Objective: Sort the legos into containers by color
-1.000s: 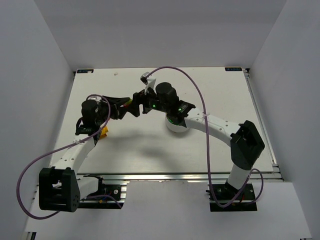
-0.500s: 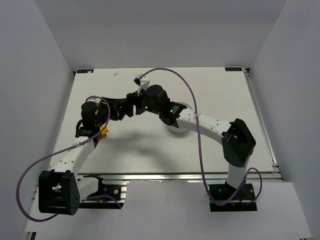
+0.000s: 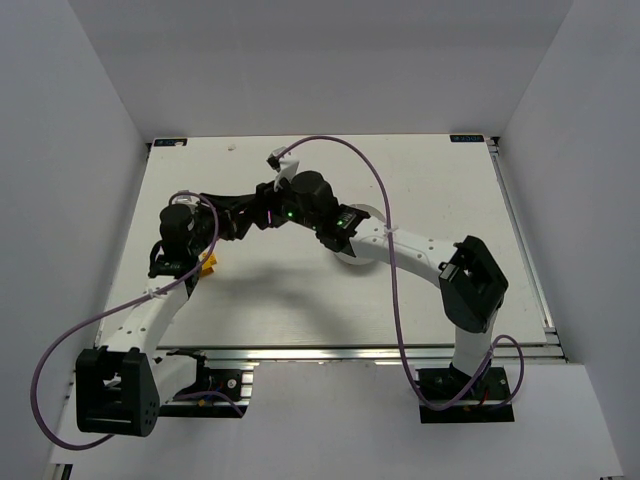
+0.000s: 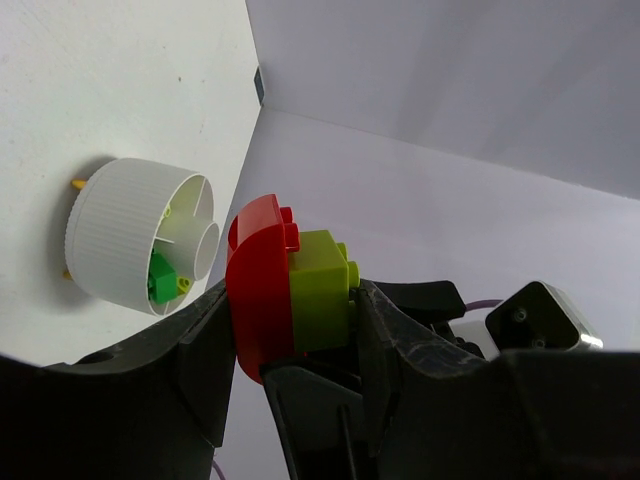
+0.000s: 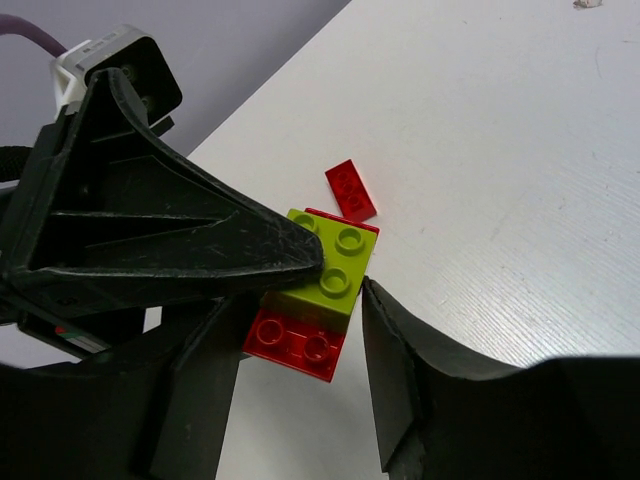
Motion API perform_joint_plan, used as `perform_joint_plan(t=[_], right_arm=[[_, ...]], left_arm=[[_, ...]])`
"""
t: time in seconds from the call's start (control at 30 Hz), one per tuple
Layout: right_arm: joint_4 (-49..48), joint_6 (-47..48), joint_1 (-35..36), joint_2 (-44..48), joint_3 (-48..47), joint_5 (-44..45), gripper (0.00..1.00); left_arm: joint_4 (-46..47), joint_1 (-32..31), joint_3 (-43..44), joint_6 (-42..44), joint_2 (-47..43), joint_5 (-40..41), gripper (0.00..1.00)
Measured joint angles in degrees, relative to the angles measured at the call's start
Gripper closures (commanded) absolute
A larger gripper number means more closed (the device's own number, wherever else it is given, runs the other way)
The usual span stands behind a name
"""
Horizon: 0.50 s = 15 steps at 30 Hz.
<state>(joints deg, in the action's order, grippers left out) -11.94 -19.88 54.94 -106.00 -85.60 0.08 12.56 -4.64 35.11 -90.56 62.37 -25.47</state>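
Since a second ago your right arm has swung leftward off the white dish [image 4: 115, 240], bringing the right pincer [image 5: 297, 305] up against the left pincer [image 4: 290, 300], which has barely shifted. You have the left pincer clamped on a lego stack [image 5: 310, 300]: a red brick [image 4: 258, 300] with a lime brick [image 4: 320, 290] pressed onto it, one finger against each. The right pincer's fingers [image 5: 200, 390] straddle that same stack, one on either side and very close to it, but you cannot tell whether they are gripping it or merely flanking it. In the top view the two pincers meet to the left of the dish, near it but not over it. On the surface [image 5: 520, 150] just beyond the stack lies a loose flat red lego [image 5: 350, 190]. Inside the dish, a green lego [image 4: 160, 278] sits in one wedge compartment beside the round centre cup [image 4: 205, 245]. A yellow-orange piece [image 3: 208, 263] shows next to your left arm, partly hidden.
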Motion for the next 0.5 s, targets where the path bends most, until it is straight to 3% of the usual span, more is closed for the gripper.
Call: perform_joint_plan(t=[0.13, 0.27, 0.5], right_arm=[[-0.7, 0.3, 0.0, -0.6, 0.0, 0.2, 0.52], [-1.2, 0.5, 0.3, -0.7, 0.0, 0.5, 0.67], [-2.0, 0.8, 0.3, -0.7, 0.5, 0.9, 0.97]], left_arm=[[-0.1, 0.0, -0.1, -0.1, -0.3, 0.6, 0.62], [-0.1, 0.0, -0.1, -0.2, -0.3, 1.1, 0.58], [-0.4, -0.2, -0.1, 0.2, -0.9, 1.4, 0.23]])
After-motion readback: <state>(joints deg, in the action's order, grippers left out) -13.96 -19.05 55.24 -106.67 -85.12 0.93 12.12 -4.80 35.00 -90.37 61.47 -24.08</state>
